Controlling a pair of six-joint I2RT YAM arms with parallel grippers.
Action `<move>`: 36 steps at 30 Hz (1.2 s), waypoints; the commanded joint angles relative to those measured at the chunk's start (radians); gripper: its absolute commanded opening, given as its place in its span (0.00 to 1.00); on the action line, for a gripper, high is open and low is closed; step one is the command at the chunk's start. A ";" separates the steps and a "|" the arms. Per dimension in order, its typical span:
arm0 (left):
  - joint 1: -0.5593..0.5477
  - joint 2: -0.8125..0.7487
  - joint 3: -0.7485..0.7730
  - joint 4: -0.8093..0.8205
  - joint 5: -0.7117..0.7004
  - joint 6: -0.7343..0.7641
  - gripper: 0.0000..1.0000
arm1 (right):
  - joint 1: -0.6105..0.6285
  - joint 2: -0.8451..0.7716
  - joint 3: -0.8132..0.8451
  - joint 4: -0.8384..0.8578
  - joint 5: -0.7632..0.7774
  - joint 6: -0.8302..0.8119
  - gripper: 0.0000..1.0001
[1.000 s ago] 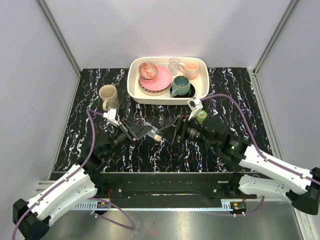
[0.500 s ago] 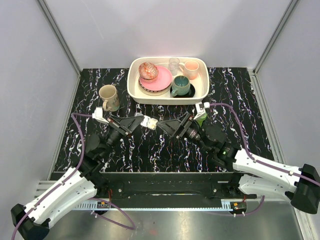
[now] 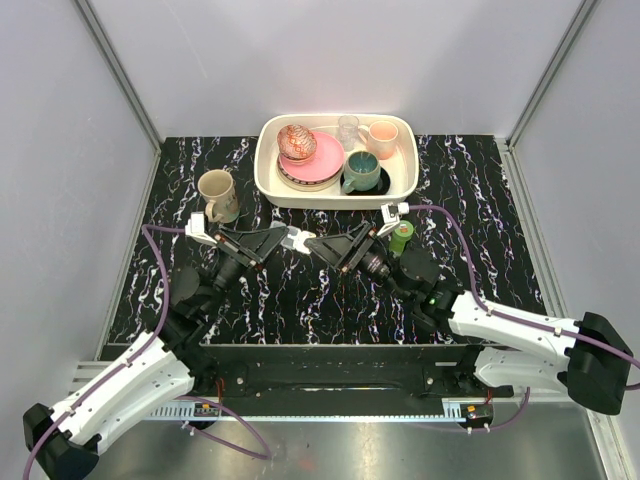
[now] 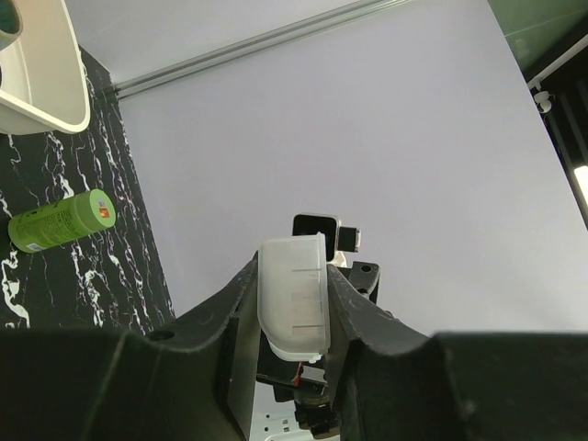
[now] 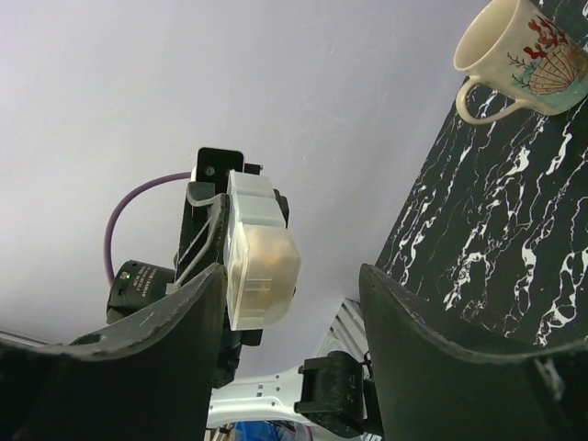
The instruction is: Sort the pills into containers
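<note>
The containers, a short clear strip, hang above the table's middle with my left gripper shut on them. In the left wrist view the containers sit clamped between both black fingers. The right wrist view shows the containers end-on. A yellowish cluster of pills shows through the nearest compartment. My right gripper stands open around that end. The strip lies close beside one of its fingers, with a wide gap to the other finger.
A small green bottle stands right of the right gripper, also in the left wrist view. A beige mug stands at the left. A white tray at the back holds pink plates, cups and a teal mug.
The right gripper has moved left and up to the end of the containers, its jaws narrowing a little. The left gripper lifted the containers and turned them toward the right arm.
</note>
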 commanded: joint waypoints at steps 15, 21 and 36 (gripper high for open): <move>0.002 0.008 0.003 0.083 0.011 -0.023 0.00 | 0.006 0.038 0.064 0.085 -0.080 -0.011 0.50; 0.002 0.008 0.003 0.080 0.011 -0.023 0.00 | 0.006 0.047 0.067 0.084 -0.099 -0.015 0.37; 0.002 0.010 -0.003 0.074 0.014 -0.028 0.00 | 0.004 0.018 0.072 0.053 -0.096 -0.048 0.31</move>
